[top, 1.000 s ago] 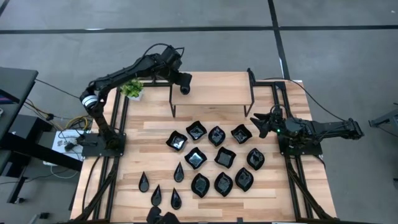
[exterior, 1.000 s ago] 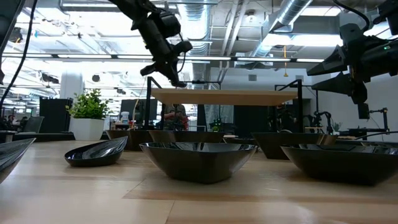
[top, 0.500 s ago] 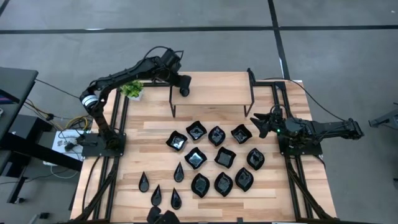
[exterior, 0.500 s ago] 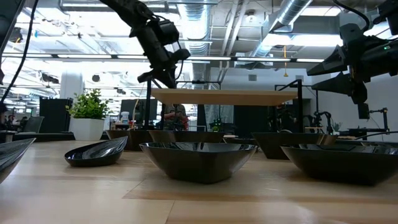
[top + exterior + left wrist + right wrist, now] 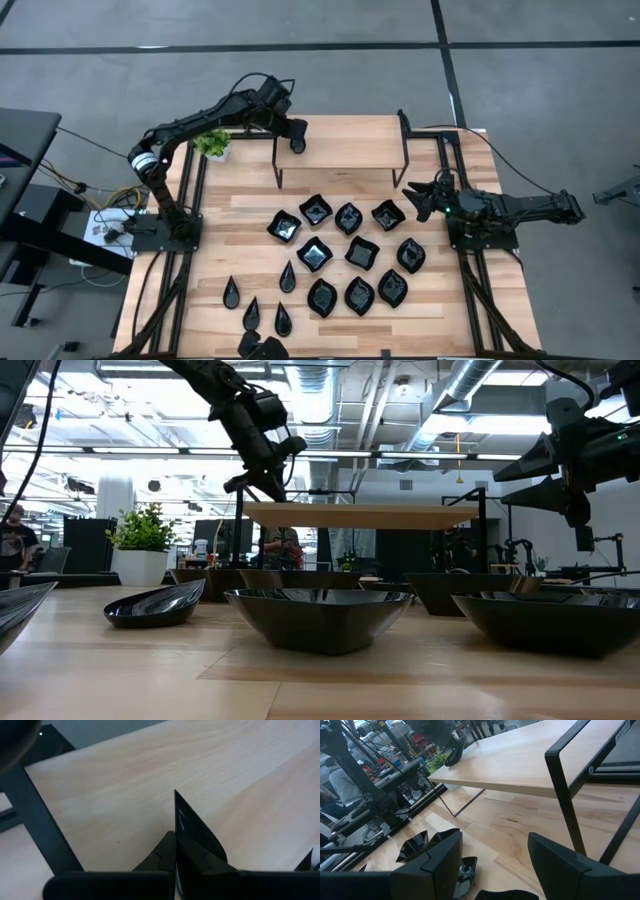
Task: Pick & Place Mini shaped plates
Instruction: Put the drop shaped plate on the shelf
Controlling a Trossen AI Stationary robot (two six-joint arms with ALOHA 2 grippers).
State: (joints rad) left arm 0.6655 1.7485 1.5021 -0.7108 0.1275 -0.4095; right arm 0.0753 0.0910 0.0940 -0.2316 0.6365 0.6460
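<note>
Placing a plate on the shelf

The left end effector [image 5: 296, 146] hangs low over the shelf's [image 5: 350, 145] left end, fingers pinching a thin dark plate [image 5: 192, 827] on edge. The other plates [image 5: 345, 262] lie on the bench [image 5: 250, 205] below. Next, likely: lower and let go. The right end effector [image 5: 415, 200] waits, fingers spread, at the bench's right.

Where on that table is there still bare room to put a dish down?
The raised shelf is mostly bare, apart from the left gripper at its left end. Bare wood lies between the shelf and the plates. The table's middle is crowded.
</note>
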